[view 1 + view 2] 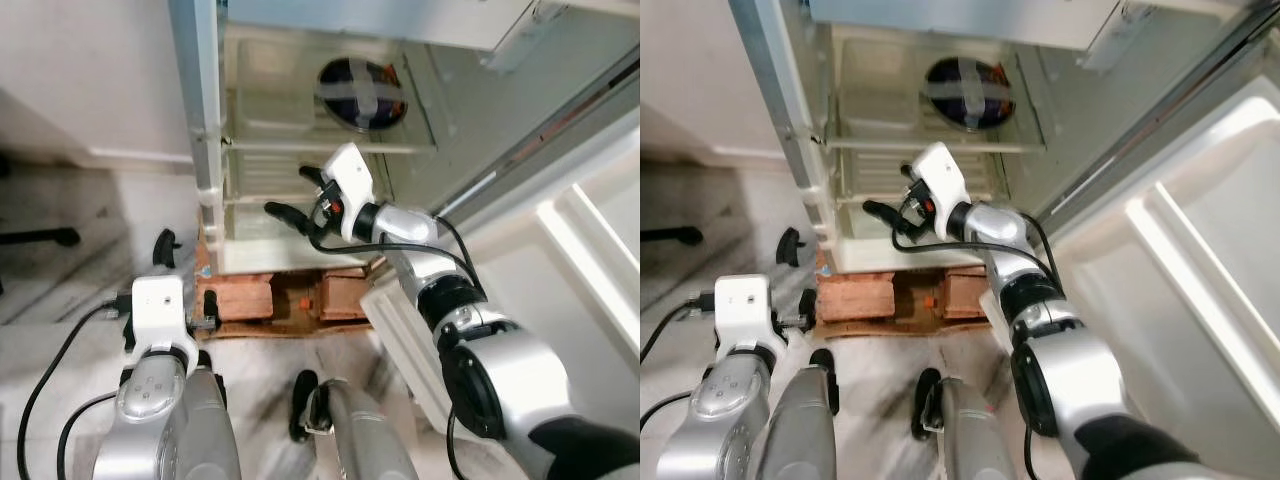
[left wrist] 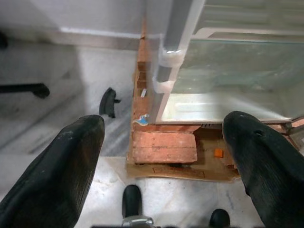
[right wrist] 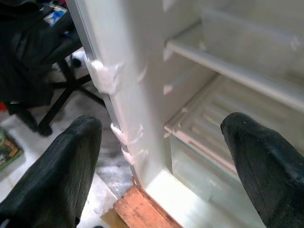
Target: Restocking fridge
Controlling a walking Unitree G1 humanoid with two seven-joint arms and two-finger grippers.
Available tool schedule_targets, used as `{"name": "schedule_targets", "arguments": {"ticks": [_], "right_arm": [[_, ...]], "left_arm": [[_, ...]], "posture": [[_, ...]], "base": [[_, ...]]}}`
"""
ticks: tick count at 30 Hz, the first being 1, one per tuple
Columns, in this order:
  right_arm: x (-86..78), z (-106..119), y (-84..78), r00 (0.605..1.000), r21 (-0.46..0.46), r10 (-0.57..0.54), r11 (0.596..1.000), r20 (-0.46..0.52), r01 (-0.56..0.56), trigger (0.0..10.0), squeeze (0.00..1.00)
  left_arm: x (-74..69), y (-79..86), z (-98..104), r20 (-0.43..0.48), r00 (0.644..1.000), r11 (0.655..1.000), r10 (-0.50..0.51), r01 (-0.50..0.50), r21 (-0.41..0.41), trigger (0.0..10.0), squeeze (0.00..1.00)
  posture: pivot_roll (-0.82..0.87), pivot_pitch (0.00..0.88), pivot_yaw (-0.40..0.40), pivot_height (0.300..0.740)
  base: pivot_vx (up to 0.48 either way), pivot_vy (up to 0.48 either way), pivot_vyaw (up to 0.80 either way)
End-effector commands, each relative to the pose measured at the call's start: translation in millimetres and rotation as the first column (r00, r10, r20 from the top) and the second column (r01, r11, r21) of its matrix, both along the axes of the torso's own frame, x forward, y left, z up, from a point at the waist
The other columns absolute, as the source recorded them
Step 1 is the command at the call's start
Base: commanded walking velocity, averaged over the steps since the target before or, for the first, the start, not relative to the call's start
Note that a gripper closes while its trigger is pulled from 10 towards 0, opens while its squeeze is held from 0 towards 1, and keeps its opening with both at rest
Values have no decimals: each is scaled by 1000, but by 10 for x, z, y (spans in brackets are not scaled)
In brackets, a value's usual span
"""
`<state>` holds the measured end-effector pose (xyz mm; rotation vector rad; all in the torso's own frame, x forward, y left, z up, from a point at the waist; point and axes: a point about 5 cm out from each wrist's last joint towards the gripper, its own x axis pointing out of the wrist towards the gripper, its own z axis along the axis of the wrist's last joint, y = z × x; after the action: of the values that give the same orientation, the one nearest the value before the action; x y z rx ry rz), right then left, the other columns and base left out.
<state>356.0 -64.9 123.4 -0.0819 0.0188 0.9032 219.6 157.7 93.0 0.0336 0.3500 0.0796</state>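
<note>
At 6 o'clock in the head views, low in the foreground, the robot's legs stand on the pale marble floor (image 1: 60, 300). At 7 o'clock the left gripper (image 2: 161, 161) hangs beside them, fingers (image 2: 61, 171) spread wide and holding nothing. Just beyond it, at the centre, red bricks (image 1: 240, 297) on cardboard (image 2: 185, 168) prop up the fridge (image 1: 205, 120).

Further on, at about 12 o'clock, the right gripper (image 1: 297, 198) reaches into the open fridge at the level of the lower shelves, its fingers (image 3: 57, 166) parted and empty. The fridge's left wall stands just beside it. Above and beyond, at 12 to 1 o'clock, a round dark bowl (image 1: 361, 94) with light bands across its top sits on a glass shelf (image 1: 330, 140). At 3 o'clock the white fridge door (image 1: 1200, 280) swings open, well apart from the gripper.

The left wrist view adds a small orange bit (image 2: 218, 153) on the cardboard and a black scrap (image 2: 109, 101) on the floor. The right wrist view adds a black chair (image 3: 42, 71) standing outside the fridge, and the ribbed lower shelf (image 3: 213, 123) over a clear drawer (image 3: 199, 175).
</note>
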Motion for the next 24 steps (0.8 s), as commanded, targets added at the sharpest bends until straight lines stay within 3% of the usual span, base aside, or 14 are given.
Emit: {"name": "schedule_targets", "arguments": {"ticks": [1,2,7,11,19,24], "right_arm": [[-89,-139,-92,996,48,-88,995,-27,89,10000,0],[-89,-139,-92,996,48,-88,995,-27,89,10000,0],[-349,-342,-284,942,176,-319,927,-99,333,10000,0],[-510,-361,-493,851,228,-513,821,-108,524,10000,0],[-684,-374,-792,789,194,-611,768,-63,610,10000,0],[-852,-464,-927,766,140,-636,753,-93,643,10000,0]], "left_arm": [[5,-55,-144,-46,998,999,-44,44,14,10000,0],[5,-55,-144,-46,998,999,-44,44,14,10000,0],[56,-36,-166,-31,995,993,-98,100,57,10000,0],[66,81,-159,-10,995,992,-99,100,71,10000,0],[175,50,-128,41,984,981,-173,169,93,10000,0],[139,91,-228,11,994,992,-107,107,60,10000,0]], "posture": [[195,150,-150,740],[195,150,-150,740],[219,103,-111,740],[203,72,-80,740],[181,35,-55,740],[158,17,-33,740]], "base": [[0,0,0],[0,0,0],[0,0,0],[0,0,0],[0,0,0],[-73,0,0]]}}
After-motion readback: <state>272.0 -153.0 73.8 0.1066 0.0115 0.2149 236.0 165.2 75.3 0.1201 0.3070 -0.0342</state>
